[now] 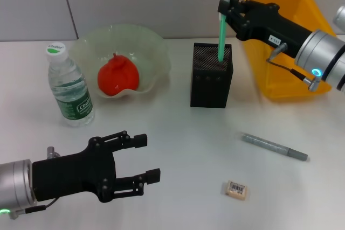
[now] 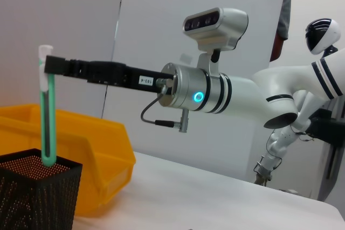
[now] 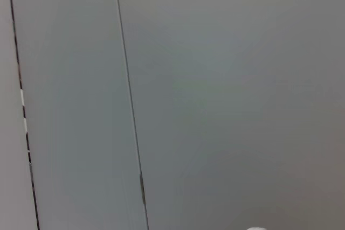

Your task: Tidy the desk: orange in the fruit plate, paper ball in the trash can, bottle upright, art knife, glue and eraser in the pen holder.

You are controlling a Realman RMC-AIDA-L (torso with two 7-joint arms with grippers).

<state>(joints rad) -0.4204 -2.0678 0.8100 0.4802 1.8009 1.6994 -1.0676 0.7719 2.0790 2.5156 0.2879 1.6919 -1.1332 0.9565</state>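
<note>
My right gripper (image 1: 225, 5) is shut on the top of a green art knife (image 1: 221, 36) and holds it upright with its lower end inside the black mesh pen holder (image 1: 211, 76). The left wrist view shows the same: the right gripper (image 2: 49, 64), the art knife (image 2: 47, 127) and the pen holder (image 2: 38, 197). The orange (image 1: 117, 76) lies in the pale-green fruit plate (image 1: 148, 47). The bottle (image 1: 69, 87) stands upright at the left. The grey glue stick (image 1: 275, 147) and the eraser (image 1: 236, 189) lie on the table. My left gripper (image 1: 150, 158) is open and empty near the front left. The paper ball is out of view.
The yellow trash can (image 1: 294, 87) stands at the back right behind the right arm; it also shows in the left wrist view (image 2: 102, 154). The right wrist view shows only a grey wall.
</note>
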